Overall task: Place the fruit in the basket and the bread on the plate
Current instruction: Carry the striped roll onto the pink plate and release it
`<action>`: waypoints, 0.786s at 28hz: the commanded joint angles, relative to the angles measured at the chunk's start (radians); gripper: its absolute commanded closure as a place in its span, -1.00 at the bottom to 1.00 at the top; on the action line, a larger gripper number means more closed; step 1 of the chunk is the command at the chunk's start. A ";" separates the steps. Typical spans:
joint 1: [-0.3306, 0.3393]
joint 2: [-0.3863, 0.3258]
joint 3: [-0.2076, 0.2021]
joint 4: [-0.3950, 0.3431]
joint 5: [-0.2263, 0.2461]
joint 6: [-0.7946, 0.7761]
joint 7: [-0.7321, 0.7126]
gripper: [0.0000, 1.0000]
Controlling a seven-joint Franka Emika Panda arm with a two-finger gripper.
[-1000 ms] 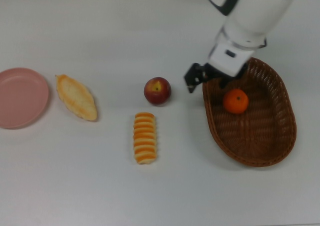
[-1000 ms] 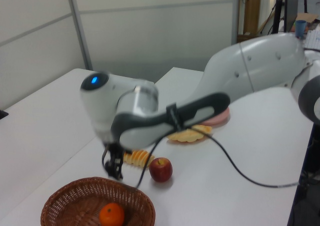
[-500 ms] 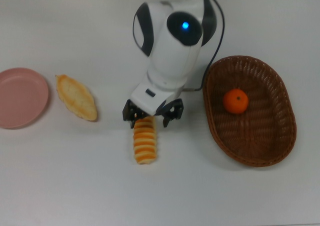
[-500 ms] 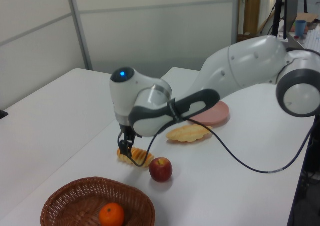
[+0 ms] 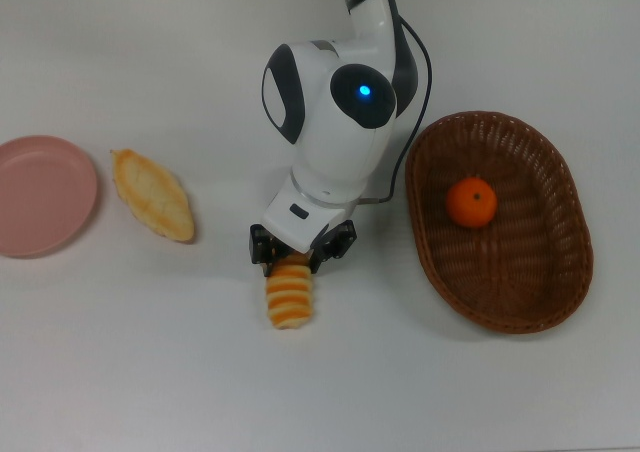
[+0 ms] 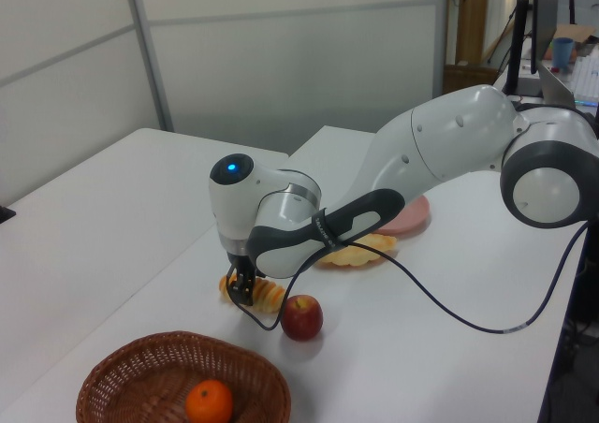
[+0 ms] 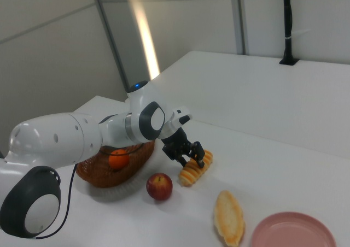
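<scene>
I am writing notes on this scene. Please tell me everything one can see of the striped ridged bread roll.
The striped ridged bread roll is a short loaf of golden-orange segments with paler stripes between them. It lies flat on the white table, lengthwise toward the top view's bottom edge. The gripper is down over its far end, one finger on each side. The apple lies close beside it without touching, as the right view shows. The crusty loaf lies apart from it.
</scene>
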 commanded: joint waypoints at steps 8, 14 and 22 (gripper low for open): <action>-0.021 -0.024 -0.009 -0.013 -0.001 0.014 0.007 1.00; -0.058 -0.073 -0.011 -0.013 0.078 0.013 0.005 1.00; -0.199 -0.168 -0.014 -0.013 0.133 -0.050 0.004 1.00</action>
